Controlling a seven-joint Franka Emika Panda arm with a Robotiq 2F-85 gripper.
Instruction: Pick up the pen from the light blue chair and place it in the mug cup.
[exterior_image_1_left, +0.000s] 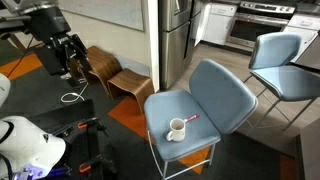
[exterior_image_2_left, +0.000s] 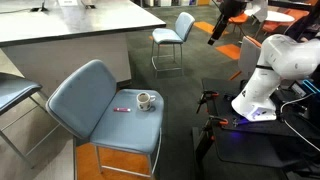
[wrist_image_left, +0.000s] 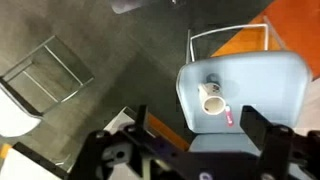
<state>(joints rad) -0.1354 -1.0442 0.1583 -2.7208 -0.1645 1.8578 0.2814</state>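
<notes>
The floor was dark carpet with orange patches, with a kitchen area behind. The light blue chair (exterior_image_1_left: 215, 92) (exterior_image_2_left: 85, 95) (wrist_image_left: 265, 80) stood on it. The pen (exterior_image_1_left: 190, 118) (exterior_image_2_left: 121, 108) (wrist_image_left: 229, 116) lay on the seat, just beside the mug cup (exterior_image_1_left: 176, 129) (exterior_image_2_left: 146, 100) (wrist_image_left: 211, 98), on the backrest side. The tool (exterior_image_1_left: 68, 62) (exterior_image_2_left: 213, 36) (wrist_image_left: 193, 115) hung in the air well apart from the chair. In the wrist view its fingers (wrist_image_left: 255, 128) stood spread wide, touching neither pen nor mug cup.
</notes>
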